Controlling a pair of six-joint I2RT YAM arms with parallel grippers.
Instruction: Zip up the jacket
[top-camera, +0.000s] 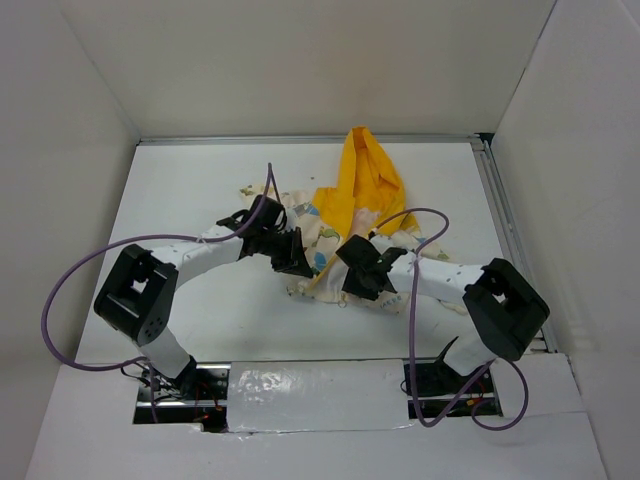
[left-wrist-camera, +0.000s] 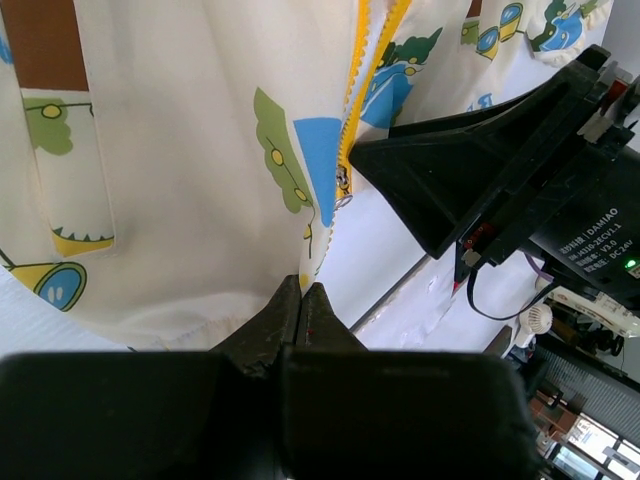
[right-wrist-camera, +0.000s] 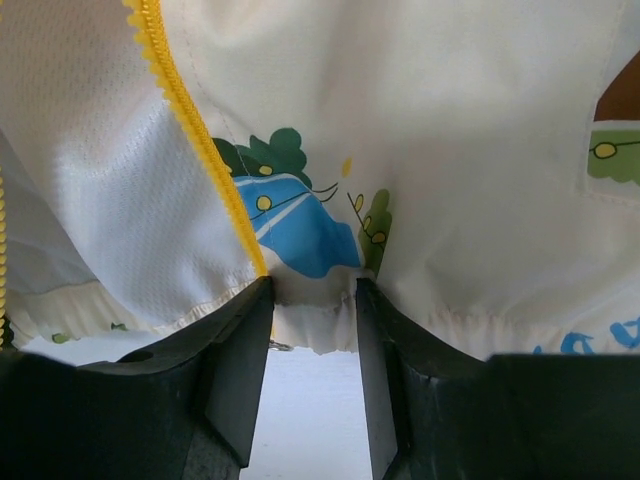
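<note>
The jacket (top-camera: 340, 225) lies crumpled mid-table, cream with cartoon prints, its yellow hood (top-camera: 365, 175) toward the back. My left gripper (top-camera: 298, 262) is at the bottom hem and is shut on the edge of the jacket (left-wrist-camera: 180, 150), the fingertips pinched together at my left gripper (left-wrist-camera: 302, 288). The yellow zipper strip (left-wrist-camera: 365, 70) runs up from there. My right gripper (top-camera: 352, 262) sits just to the right, facing it. In the right wrist view my right gripper (right-wrist-camera: 313, 285) stands open, the hem of the jacket (right-wrist-camera: 450, 150) hanging between its fingertips, the zipper strip (right-wrist-camera: 190, 120) ending by its left finger.
White walls enclose the table on three sides. A metal rail (top-camera: 500, 210) runs along the right edge. Purple cables (top-camera: 60, 290) loop off both arms. Silver tape (top-camera: 310, 385) covers the front edge between the arm bases.
</note>
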